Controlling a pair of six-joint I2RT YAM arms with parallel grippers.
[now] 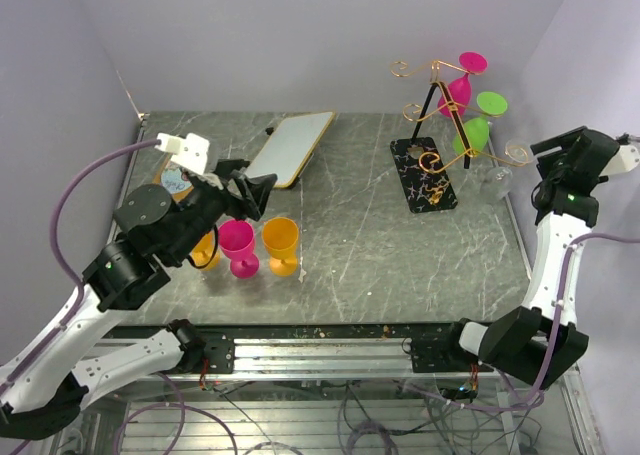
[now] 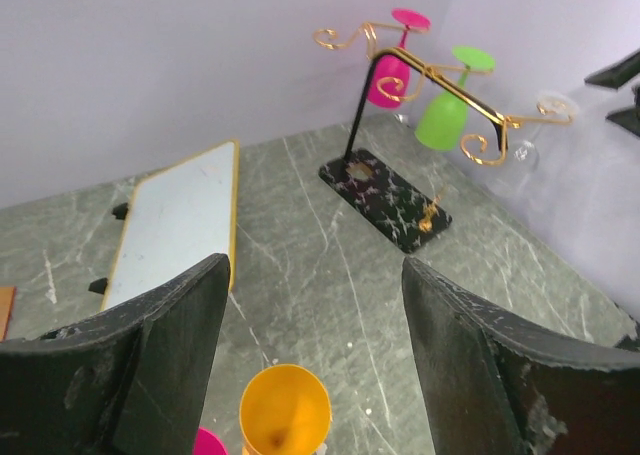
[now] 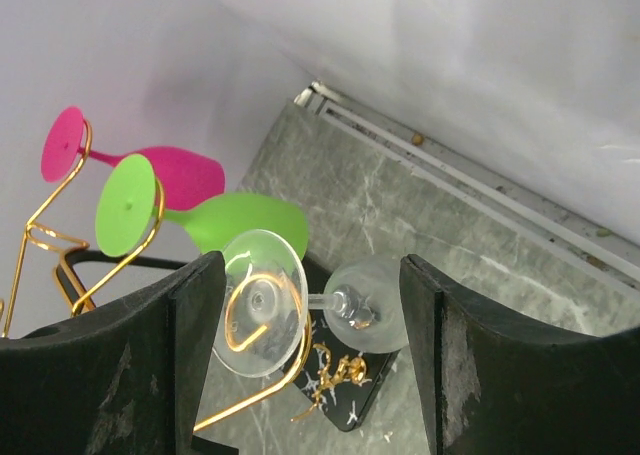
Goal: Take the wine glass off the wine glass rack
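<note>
Top cam: high over the near edge of the counter point(image 1: 380, 265), looking down and toward the far edge, whole surface in frame. Left wrist cam: high over the near-left area, facing the far-right corner, rack point(image 2: 385, 200) at mid distance. Right wrist cam: at the right edge, rolled sideways, close on the rack. All three share the rack; top and left wrist also share the white board point(image 1: 292, 147) and orange cup point(image 1: 281, 240).

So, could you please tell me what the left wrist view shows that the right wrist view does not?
Only the left wrist: a white board and an upright orange cup. Only the right wrist: a pale edge rail. Both: the wine glass rack with a pink glass, a green glass and a clear glass hanging from it.
</note>
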